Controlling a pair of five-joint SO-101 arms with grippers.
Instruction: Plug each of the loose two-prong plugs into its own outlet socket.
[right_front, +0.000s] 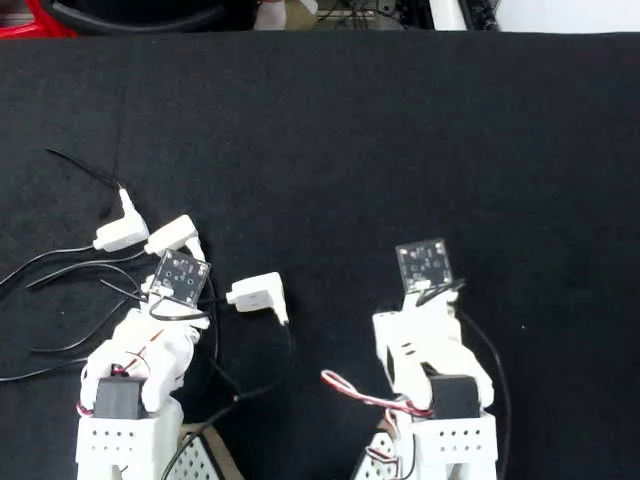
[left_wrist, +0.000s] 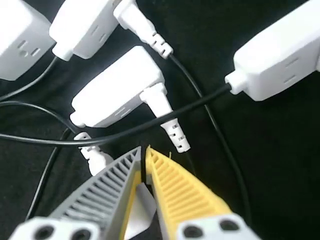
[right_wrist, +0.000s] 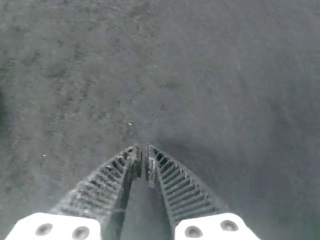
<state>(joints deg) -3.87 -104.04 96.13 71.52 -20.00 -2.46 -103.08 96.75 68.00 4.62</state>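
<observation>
Over on the left side of the black table (right_front: 400, 130), beyond my left arm (right_front: 140, 365), lies a huddle of white socket blocks and black cords. Leftmost is the first socket block (right_front: 122, 236), and just beside it on the right is the second socket block (right_front: 170, 234), with the far plug (left_wrist: 137, 20) lying against its end. Nearer me sits the middle socket block (left_wrist: 112, 90), and the near plug (left_wrist: 156, 97) butts against it; I cannot tell whether either plug's prongs are seated or only resting there. My left pincer (left_wrist: 144, 152) hangs low just short of the near plug's ribbed cord sleeve (left_wrist: 176, 135), its grey and yellow fingers pressed together to the tips with nothing I can make out between them. A crossing cord (left_wrist: 125, 134) runs over that plug's neck to the right socket block (right_front: 257, 292), which lies apart to the right with its slots facing me. Well to the right, my right pincer (right_wrist: 143, 159) is likewise closed and empty above bare table, far from the work. The risk I see is in the tangle. If I bite on a plug with the crossing cord caught in the grip, I would drag the right socket block along. These light blocks would likely slide when a plug is pushed in, since nothing braces them, and prongs meeting the slots askew could skate off or bend
</observation>
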